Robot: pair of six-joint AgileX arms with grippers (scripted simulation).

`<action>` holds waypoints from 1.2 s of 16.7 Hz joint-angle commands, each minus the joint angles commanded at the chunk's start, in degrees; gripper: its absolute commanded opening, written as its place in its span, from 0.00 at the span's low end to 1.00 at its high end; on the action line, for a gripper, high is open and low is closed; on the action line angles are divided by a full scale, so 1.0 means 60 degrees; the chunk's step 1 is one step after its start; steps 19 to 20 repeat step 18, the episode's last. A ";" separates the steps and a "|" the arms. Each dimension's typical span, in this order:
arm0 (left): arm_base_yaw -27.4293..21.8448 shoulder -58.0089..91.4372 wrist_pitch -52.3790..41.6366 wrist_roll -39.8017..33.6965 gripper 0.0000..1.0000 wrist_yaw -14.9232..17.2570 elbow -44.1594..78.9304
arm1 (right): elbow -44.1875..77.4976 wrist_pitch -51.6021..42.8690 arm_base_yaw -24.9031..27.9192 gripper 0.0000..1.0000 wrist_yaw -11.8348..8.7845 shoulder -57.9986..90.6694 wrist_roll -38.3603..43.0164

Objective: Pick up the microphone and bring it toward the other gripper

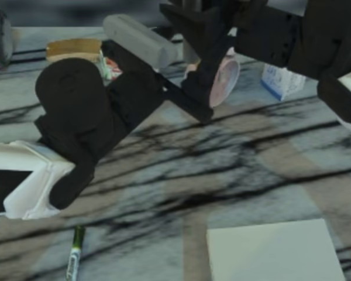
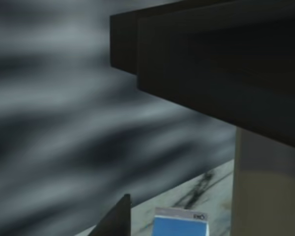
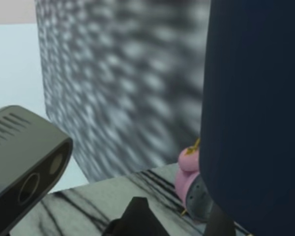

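Above veined marble table (image 1: 245, 170), navy foam microphone (image 3: 255, 98), right end effector (image 1: 207, 55)

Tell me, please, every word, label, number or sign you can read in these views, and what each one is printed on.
No text reads clearly.
Blue and white carton: a small dark mark on its white top band, too blurred to read.
Marker pen: faint print on its barrel, too small to read.
White box at the table's left edge: a red mark on its black face, cut off and unreadable.
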 joint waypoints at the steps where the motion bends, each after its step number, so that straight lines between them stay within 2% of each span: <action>1: 0.0000 0.0000 0.0000 0.0000 1.00 0.0000 0.0000 | 0.0000 0.0000 0.0000 0.00 0.0000 0.0000 0.0000; 8: 0.0018 -0.0017 0.0000 0.0004 1.00 0.0004 -0.0040 | -0.0003 0.0001 -0.0030 0.00 -0.0021 -0.0029 0.0010; 10: 0.0117 -0.0381 0.0014 -0.0005 1.00 0.0065 -0.0403 | -0.0142 0.0026 -0.0197 0.00 -0.0232 -0.0163 0.0018; 16: 0.0593 -0.2263 0.0127 -0.0036 1.00 0.0352 -0.2438 | -0.0829 0.0126 -0.1077 0.00 -0.1163 -0.0778 0.0075; 20: 0.0626 -0.2387 0.0154 -0.0037 1.00 0.0381 -0.2562 | -0.0876 0.0135 -0.1142 0.00 -0.1230 -0.0824 0.0079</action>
